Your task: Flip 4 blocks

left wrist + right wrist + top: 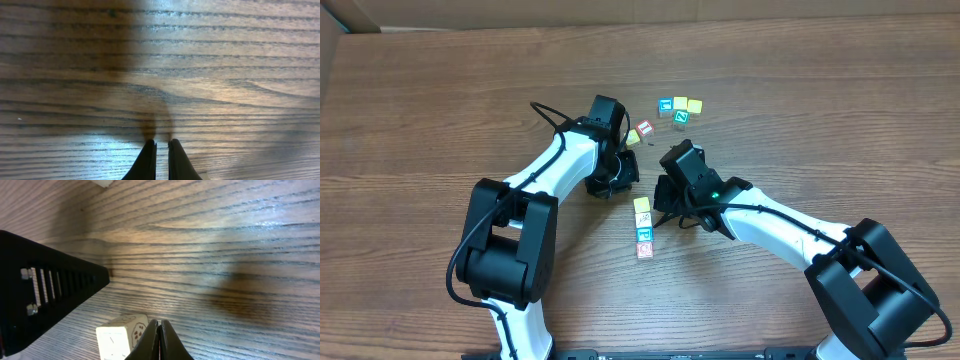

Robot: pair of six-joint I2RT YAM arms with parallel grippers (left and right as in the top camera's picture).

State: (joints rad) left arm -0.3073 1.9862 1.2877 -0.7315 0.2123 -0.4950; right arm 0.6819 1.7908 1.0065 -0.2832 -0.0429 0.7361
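Blocks (643,228): four, in a row on the bench (440,120), just beside right pincer (159,330); cream block (120,336) close at its tip
Left pincer (161,150): clenched, empty, over bare wood
Right pincer: clenched, empty
Flips done: cannot tell; apparently none in hand

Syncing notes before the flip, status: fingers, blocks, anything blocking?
Left fingers shut, empty, over the table. Right fingers shut, tips beside cream block. Block column unobstructed.
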